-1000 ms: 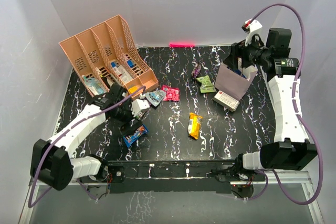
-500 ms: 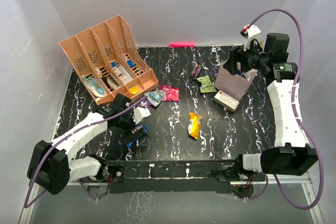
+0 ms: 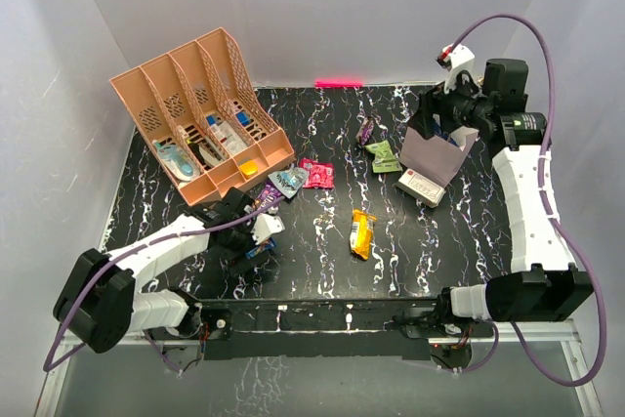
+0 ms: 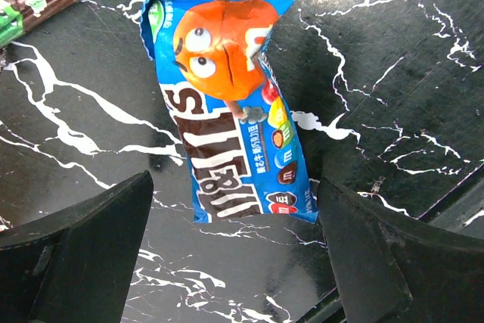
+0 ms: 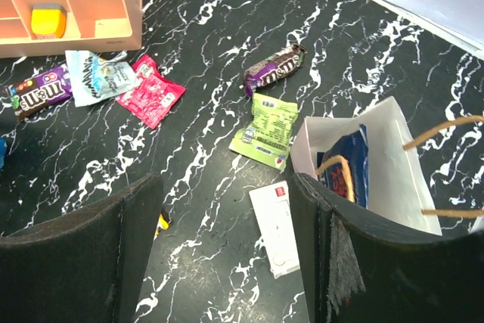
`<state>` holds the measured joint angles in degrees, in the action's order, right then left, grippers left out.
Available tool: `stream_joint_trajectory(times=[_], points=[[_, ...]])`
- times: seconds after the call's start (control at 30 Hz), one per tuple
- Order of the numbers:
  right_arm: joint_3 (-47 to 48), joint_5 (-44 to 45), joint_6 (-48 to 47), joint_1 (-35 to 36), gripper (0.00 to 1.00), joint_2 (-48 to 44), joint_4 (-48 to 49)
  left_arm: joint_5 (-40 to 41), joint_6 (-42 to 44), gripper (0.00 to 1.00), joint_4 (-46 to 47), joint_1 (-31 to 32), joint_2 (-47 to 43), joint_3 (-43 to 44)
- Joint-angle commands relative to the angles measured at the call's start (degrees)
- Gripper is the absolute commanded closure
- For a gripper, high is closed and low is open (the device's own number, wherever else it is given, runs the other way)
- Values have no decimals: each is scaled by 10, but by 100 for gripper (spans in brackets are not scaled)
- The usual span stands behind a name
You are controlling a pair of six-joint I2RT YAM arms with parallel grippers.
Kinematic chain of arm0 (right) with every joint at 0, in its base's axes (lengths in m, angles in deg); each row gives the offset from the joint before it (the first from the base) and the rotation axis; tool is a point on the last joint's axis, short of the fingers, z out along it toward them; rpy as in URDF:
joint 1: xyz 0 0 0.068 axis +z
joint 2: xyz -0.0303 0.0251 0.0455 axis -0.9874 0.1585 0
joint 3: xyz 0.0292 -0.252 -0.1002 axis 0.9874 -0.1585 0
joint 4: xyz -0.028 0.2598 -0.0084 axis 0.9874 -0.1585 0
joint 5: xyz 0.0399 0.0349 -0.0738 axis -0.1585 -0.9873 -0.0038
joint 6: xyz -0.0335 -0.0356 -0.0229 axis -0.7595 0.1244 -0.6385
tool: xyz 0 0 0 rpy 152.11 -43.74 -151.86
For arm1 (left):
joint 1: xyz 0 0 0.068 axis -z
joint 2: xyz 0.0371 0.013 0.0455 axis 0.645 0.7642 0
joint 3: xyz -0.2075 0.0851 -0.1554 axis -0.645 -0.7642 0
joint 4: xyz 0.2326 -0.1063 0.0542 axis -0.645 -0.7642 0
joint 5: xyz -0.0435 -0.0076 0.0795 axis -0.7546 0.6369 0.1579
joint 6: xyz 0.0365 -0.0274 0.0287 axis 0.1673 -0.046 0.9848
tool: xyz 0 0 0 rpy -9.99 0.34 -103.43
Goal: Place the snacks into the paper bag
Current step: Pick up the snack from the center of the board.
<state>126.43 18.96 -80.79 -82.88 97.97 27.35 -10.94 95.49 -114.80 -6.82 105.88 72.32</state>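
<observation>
A blue candy packet (image 4: pixel 234 104) lies flat on the black marble table. My left gripper (image 4: pixel 238 262) hangs open just above it, a finger on each side of its near end. From above, that gripper (image 3: pixel 262 231) covers most of the packet (image 3: pixel 257 252). The paper bag (image 3: pixel 427 153) stands at the back right. A dark blue crisp bag (image 5: pixel 352 164) shows inside the bag (image 5: pixel 397 164). My right gripper (image 3: pixel 441 122) hovers open and empty over its mouth. Loose snacks include a yellow one (image 3: pixel 362 232), a pink one (image 5: pixel 150 90), a green one (image 5: pixel 265 130) and a purple one (image 5: pixel 274 69).
A peach slotted organiser (image 3: pixel 200 109) stands at the back left. A white box with a red mark (image 5: pixel 276 228) lies beside the bag. A teal-white packet (image 5: pixel 98 76) and another purple packet (image 5: pixel 41 90) lie near the organiser's front.
My left gripper has moved forward and lower over the blue packet. The right gripper has shifted slightly left above the bag.
</observation>
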Motion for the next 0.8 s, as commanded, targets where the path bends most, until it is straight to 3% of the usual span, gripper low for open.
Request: stream_joint_trajectory(times=[0.0,0.3,0.57,0.77], points=[[37,14,-4,39,29,14,9,-5,-2,14,5,3,7,-8],[35,26,-19,109,29,47,27,-26,-6,29,-1,3,17,-7],[-63,-144,-1,118,29,43,131,-19,10,46,21,3,14,-16],[-138,-185,39,126,29,24,204,-32,20,54,41,3,5,-15]])
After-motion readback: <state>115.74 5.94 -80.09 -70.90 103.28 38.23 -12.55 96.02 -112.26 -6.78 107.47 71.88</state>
